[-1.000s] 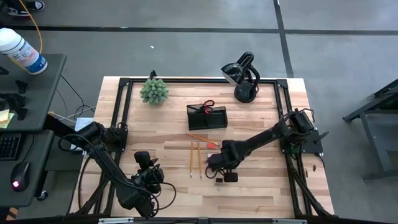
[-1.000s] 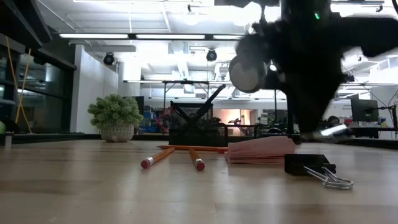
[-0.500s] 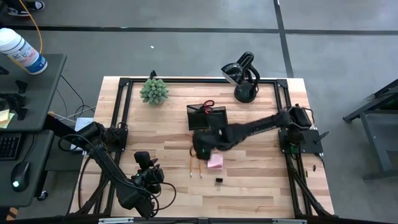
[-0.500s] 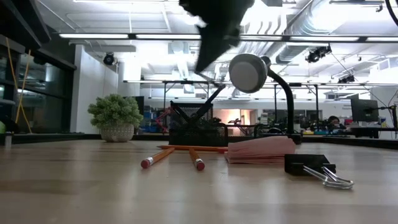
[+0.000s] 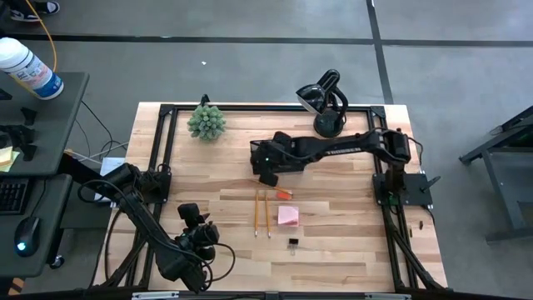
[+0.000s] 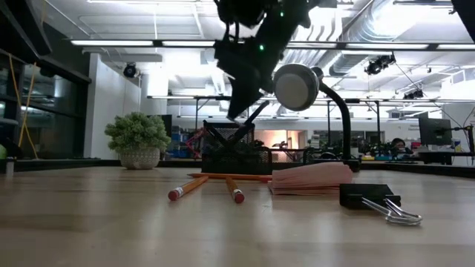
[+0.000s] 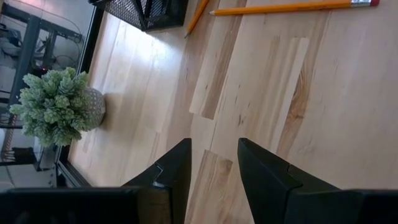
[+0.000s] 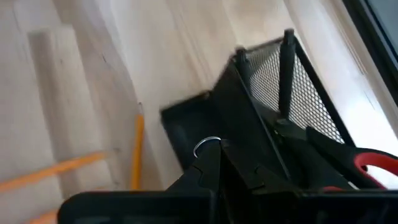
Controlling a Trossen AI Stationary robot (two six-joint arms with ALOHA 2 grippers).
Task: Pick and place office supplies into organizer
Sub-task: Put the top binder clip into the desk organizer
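the organizer (image 5: 278,157), a black mesh tray, sits in the upper centre of the high view, with red-handled scissors (image 5: 279,140) standing in its far compartment. the right gripper (image 5: 267,171) is at the organizer's left end, just above its near edge. in the right wrist view the right gripper (image 8: 219,163) has its fingers pressed fully together, with a binder clip's silver wire loop (image 8: 206,147) showing at their tips. the clip's black body is hidden between the fingers, so it cannot be made out directly. the organizer's mesh wall (image 8: 280,87) lies directly beyond the fingertips there, and a black pen (image 8: 287,68) stands upright in it.

below the organizer in the high view lie two pencils (image 5: 261,212) side by side, a third pencil (image 5: 271,187) lying slanted between them and the tray, a pink sticky-note pad (image 5: 288,216) and a binder clip (image 5: 293,242) still on the table (image 5: 350,242).

the left gripper (image 5: 193,218) waits at the lower left of the table, its fingers (image 7: 261,171) standing apart and holding nothing.

in the low view the right gripper is above the organizer (image 6: 234,154), and its fingertips show against the bright background.
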